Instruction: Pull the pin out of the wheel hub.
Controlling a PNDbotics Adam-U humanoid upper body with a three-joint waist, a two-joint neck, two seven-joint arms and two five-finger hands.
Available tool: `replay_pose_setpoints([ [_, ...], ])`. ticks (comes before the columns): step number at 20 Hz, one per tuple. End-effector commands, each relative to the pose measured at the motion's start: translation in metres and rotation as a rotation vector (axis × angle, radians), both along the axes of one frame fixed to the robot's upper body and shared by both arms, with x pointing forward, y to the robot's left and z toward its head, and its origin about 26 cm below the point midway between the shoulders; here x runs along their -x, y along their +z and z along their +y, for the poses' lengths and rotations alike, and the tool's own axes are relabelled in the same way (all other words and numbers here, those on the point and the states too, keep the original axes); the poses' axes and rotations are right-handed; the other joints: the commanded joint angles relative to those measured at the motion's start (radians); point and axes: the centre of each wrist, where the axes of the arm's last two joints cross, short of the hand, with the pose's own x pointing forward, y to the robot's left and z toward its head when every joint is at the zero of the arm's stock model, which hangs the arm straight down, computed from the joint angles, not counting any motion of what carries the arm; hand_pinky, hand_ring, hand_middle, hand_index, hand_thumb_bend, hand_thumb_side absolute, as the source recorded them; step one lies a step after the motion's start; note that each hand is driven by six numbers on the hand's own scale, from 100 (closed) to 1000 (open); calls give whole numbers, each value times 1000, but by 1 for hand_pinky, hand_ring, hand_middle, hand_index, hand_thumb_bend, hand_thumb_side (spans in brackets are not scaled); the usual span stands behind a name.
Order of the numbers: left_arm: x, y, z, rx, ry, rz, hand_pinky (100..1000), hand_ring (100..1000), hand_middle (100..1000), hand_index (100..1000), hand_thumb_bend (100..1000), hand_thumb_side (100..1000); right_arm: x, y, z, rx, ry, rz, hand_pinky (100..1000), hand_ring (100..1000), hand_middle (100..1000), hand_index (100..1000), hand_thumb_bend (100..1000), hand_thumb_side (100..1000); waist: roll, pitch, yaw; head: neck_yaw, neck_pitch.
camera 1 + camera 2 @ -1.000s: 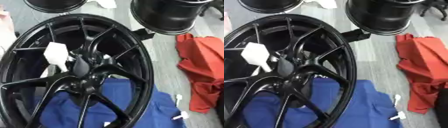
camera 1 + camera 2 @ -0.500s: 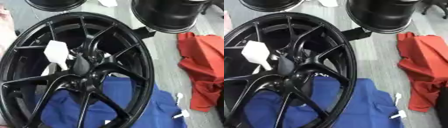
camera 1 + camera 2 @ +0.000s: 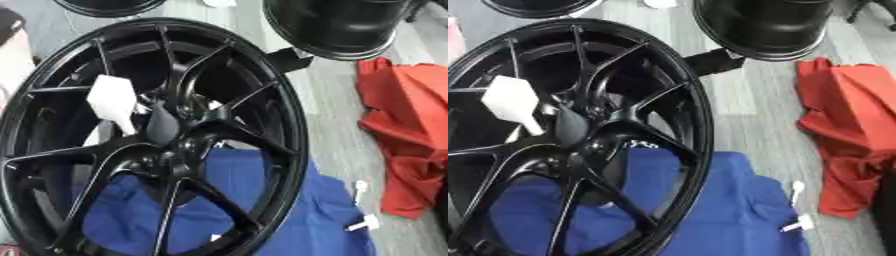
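pin: white-headed pin (image 3: 112, 97) sits left of centre, stem unchanged, angled into the hub (image 3: 179, 150) | wheel (image 3: 290, 125): lies as it did a second ago, only my view shifts | hand: part of the left shows at the left edge, state I cannot tell | task: pull not done | right: blue cloth (image 3: 297, 210), red cloth (image 3: 411, 125) unmoved

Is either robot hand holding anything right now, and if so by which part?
Only part of the left hand shows, at the left edge, so no hold can be seen. The white pin sits at the wheel hub.
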Motion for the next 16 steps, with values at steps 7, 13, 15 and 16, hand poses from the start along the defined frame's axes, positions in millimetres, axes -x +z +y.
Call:
replay_pose_setpoints([
  [7,1,-2,-20,-43,54,-7,896,846,786,890,321,298,0,11,-1,34,17,-10,478,454,553,665,100,430,-1,-39,-6,9,-21],
  [13,-2,-10,-32,-64,63,38,904,853,797,894,350,201,-1,8,-1,28,23,0,477,454,553,665,100,433,-5,-45,-9,12,-23],
  [15,-4,-13,-35,-64,65,54,901,854,801,896,359,246,-2,8,-1,26,27,3,477,454,553,665,100,434,-6,-46,-10,13,-23],
  [16,-4,-15,-37,-66,66,64,901,855,805,900,368,276,-2,7,-1,26,29,3,477,454,552,665,100,435,-6,-46,-11,13,-23],
])
